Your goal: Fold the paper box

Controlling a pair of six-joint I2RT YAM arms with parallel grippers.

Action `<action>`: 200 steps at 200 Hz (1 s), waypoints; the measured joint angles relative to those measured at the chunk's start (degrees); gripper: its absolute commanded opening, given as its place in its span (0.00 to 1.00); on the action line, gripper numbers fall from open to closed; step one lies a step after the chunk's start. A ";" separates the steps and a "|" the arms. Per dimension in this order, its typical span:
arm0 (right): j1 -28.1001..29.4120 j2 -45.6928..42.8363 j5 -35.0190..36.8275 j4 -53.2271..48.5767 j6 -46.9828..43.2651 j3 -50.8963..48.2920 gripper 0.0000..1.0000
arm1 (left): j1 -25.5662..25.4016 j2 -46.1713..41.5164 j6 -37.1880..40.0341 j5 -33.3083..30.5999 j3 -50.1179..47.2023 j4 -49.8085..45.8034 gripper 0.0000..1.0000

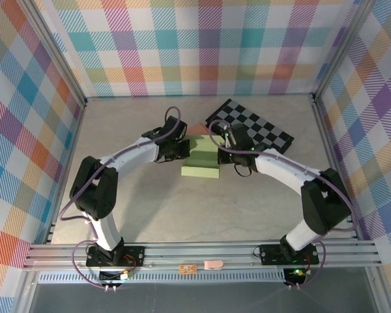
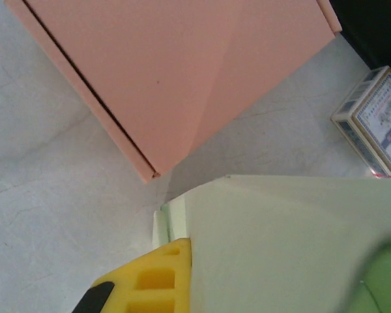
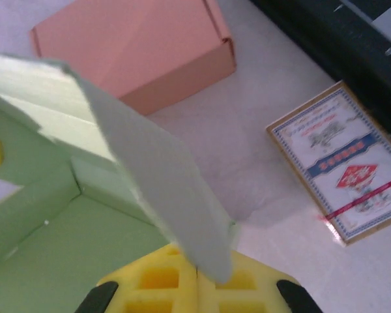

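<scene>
- The green box (image 1: pixel 202 160) sits half formed in the middle of the tabletop (image 1: pixel 150 208), between the two arms. The right jaws are clenched on its raised flap (image 3: pixel 163 189). The left jaws are also clenched and seem to pinch the opposite wall, though only one yellow finger (image 2: pixel 143 280) shows beside it.
- Both grips are on thin paper. If the arms pull apart or twist out of step, it could tear or crease off its fold line.
- The flap leans over the open inside. Pushed at a bad angle, it may buckle instead of tucking in.
- The pink box (image 1: pixel 197 130) lies just behind, so a backward sweep could shove it or snag the flap.
- The card pack (image 3: pixel 342 176) lies near on the right, where a wide swing could knock it.
- Nothing pins the green box down, so letting go of one side may let it slide or spring open.
</scene>
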 measured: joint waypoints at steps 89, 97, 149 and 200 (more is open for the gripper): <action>3.10 -5.77 2.89 10.84 -0.98 -10.60 0.00 | -4.39 -8.94 -0.96 -5.01 -16.48 17.03 0.00; 3.67 -5.79 3.45 11.19 -0.96 -11.13 0.00 | -4.68 -9.60 -1.09 -5.57 -17.75 18.18 0.00; 5.07 -5.81 6.23 12.17 -0.57 -11.93 0.07 | -7.34 -12.33 -1.31 -9.46 -22.93 23.47 0.00; 7.15 -7.96 8.35 12.15 -0.09 -13.73 0.12 | -8.83 -14.47 -2.21 -11.63 -27.91 29.11 0.00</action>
